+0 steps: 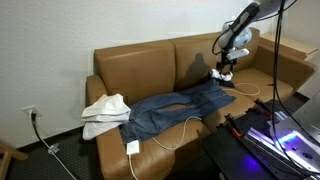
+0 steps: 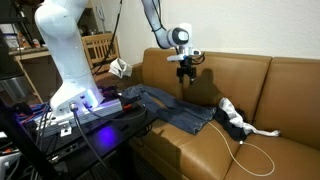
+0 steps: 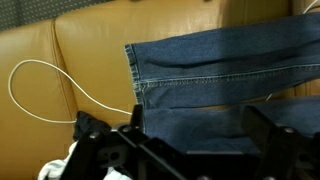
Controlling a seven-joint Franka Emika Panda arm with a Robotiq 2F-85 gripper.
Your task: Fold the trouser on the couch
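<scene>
While the gripper [image 1: 224, 68] hangs over the couch [image 1: 140, 62] with jaws spread wide and empty, the trouser [image 1: 175, 108] lies flat across the seats, its leg hem [image 1: 222, 92] beneath the gripper, toward three o'clock from the denim's middle. Folding seems unstarted; next the gripper must descend and pinch that hem.

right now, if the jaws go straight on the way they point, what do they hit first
Most likely the jeans: the open jaws point down at the leg ends, denim straight below them, couch beneath. The gap is hard to judge.
</scene>
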